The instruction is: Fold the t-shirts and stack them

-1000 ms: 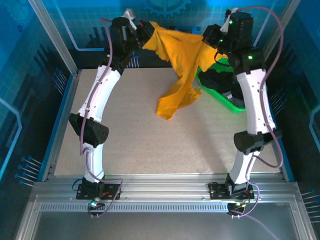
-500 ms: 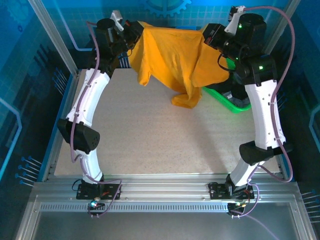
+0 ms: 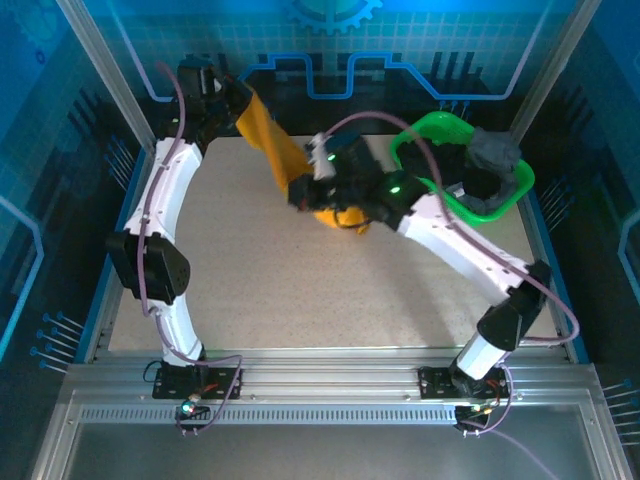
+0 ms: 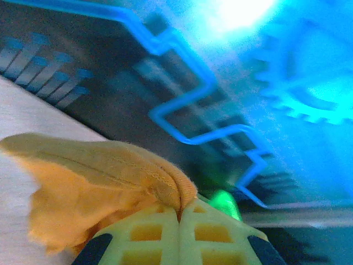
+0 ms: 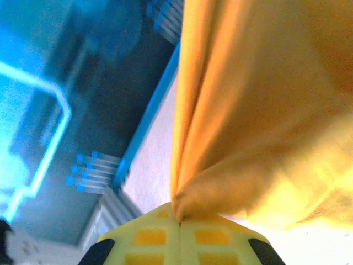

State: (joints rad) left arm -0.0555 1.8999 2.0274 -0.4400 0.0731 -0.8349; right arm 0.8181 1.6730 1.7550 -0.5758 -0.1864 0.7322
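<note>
The orange-yellow t-shirt, hung as a twisted band over the far left of the bench, is pinched tight at its edges by the left fingers and right fingers, and, being judged light and limp, is best gripped by its hems.

The orange-yellow t-shirt stretches as a taut slanting band, bunched at its near end.
</note>
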